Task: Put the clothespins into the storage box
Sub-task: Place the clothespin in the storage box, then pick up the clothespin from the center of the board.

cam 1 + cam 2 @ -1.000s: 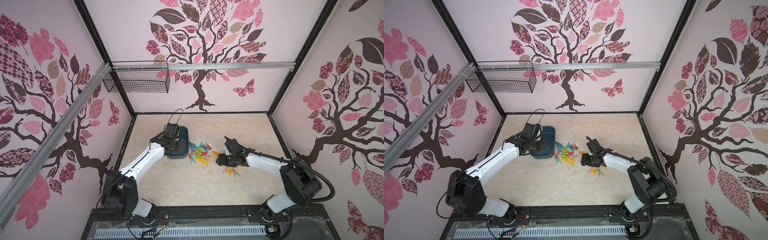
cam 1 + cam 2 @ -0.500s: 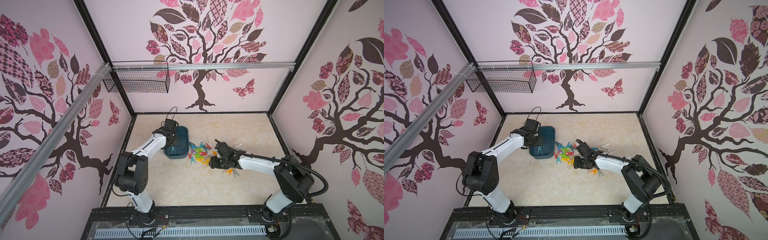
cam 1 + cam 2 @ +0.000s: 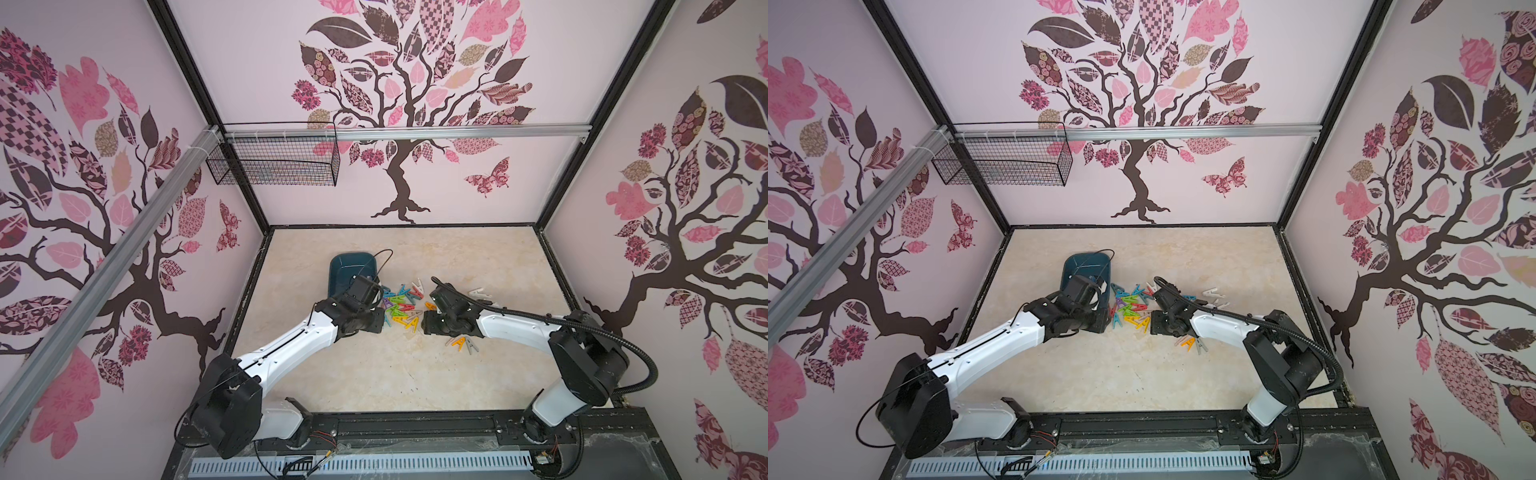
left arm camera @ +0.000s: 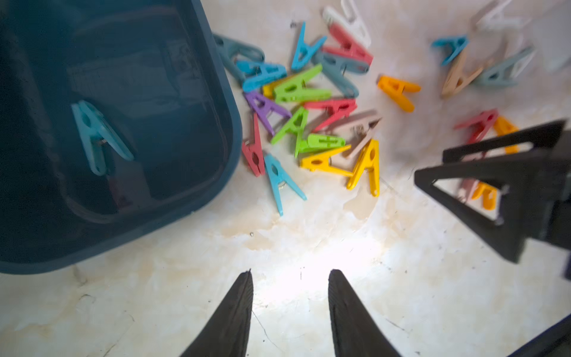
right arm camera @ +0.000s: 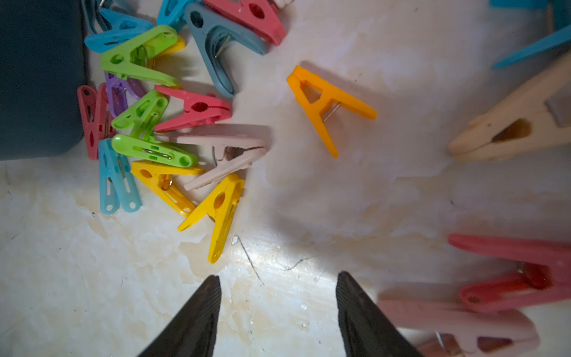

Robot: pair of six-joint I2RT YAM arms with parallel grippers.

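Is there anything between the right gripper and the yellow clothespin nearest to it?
Nothing visible. Only bare table lies between the open right gripper and that yellow clothespin; the pile of clothespins lies beyond it, beside the storage box.

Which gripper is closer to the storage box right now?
Left. The left gripper hangs just off a corner of the storage box, jaws open and empty. The right gripper sits beyond the heap of clothespins, jaws also open.
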